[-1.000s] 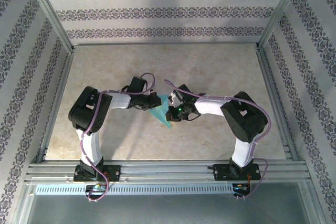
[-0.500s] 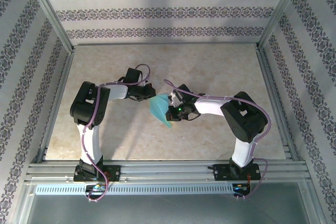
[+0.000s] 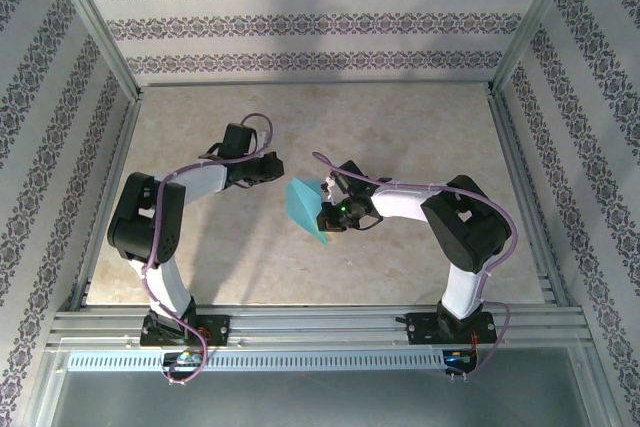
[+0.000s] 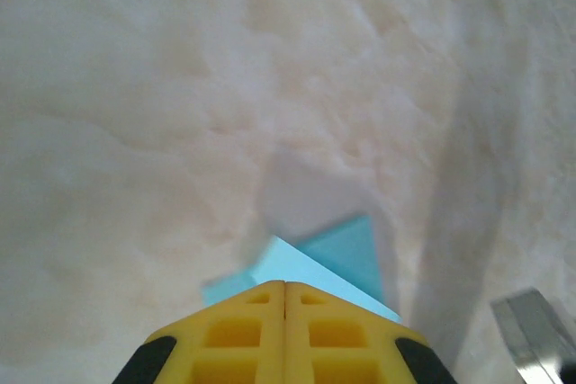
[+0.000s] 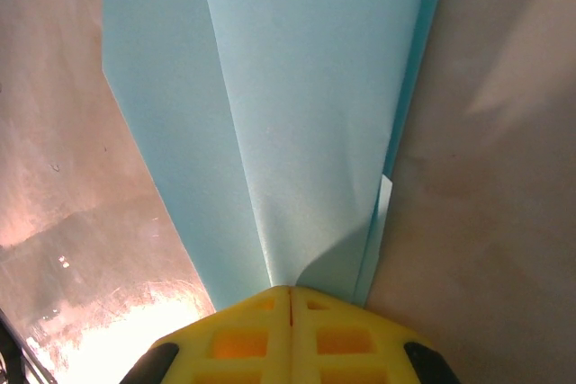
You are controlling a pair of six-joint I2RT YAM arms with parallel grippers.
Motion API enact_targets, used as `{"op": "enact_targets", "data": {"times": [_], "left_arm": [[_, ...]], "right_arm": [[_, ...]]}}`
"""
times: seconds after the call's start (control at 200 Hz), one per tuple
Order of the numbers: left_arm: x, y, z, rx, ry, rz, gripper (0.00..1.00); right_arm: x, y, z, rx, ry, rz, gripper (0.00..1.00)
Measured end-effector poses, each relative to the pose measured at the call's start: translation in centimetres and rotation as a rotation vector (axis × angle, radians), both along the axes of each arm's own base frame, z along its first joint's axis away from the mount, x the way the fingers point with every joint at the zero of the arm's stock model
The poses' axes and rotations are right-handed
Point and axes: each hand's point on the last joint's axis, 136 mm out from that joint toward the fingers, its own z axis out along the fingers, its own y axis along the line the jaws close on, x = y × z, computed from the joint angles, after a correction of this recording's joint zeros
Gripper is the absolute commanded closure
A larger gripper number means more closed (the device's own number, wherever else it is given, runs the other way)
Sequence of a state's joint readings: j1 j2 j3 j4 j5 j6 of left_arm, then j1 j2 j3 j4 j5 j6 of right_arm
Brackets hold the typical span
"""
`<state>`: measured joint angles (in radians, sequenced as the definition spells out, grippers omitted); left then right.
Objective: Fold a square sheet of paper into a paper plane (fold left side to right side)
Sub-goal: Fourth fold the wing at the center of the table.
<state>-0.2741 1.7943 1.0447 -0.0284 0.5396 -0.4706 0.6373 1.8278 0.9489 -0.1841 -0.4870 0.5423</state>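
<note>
The cyan-blue paper plane [image 3: 302, 207] is a creased, pointed dart shape near the middle of the table. My right gripper [image 3: 322, 212] is shut on its right edge. In the right wrist view the yellow fingers [image 5: 290, 289] meet on the paper [image 5: 297, 114], whose long folded flaps fan out ahead. My left gripper [image 3: 275, 169] stands up and to the left of the paper, apart from it. Its jaws [image 4: 285, 283] are shut with nothing between them, and the paper [image 4: 346, 249] lies just beyond the tips.
The marble-look table [image 3: 400, 127] is fenced by aluminium rails, with the front rail [image 3: 320, 325] by the arm bases. Patterned walls [image 3: 300, 22] close the back and sides. A metal piece [image 4: 531, 321] shows at the lower right of the left wrist view.
My left arm has drawn back up and to the left, off the paper it was touching a second ago. The right gripper and the paper have stayed put.
</note>
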Motion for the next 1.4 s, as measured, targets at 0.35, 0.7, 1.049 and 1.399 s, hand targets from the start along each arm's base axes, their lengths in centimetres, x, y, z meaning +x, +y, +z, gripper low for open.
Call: {"op": "enact_targets", "data": {"times": [0.35,0.7,1.049,1.399], "left_arm": [[-3.9,-5.7,-3.8,-0.002,0.096,-0.161,1.0],[-3.7,-5.5,-5.5,0.014,0.11,-0.149,1.0],[-3.8,-5.6,-5.5,-0.003,0.074,-0.153,1.0],[-3.7,-5.6,-5.5,-0.005,0.067,-0.154,1.0]], "right_arm": [[0.0,0.0,0.0,-0.001,0.0,0.0,1.0],[0.0,-0.1,0.2,0.004,0.005,-0.003,1.0],[0.2,0.1,3.0,0.079,0.048,-0.03,1.0],[3.7,2.3,2.8,0.149,0.014,-0.087,1.0]]}}
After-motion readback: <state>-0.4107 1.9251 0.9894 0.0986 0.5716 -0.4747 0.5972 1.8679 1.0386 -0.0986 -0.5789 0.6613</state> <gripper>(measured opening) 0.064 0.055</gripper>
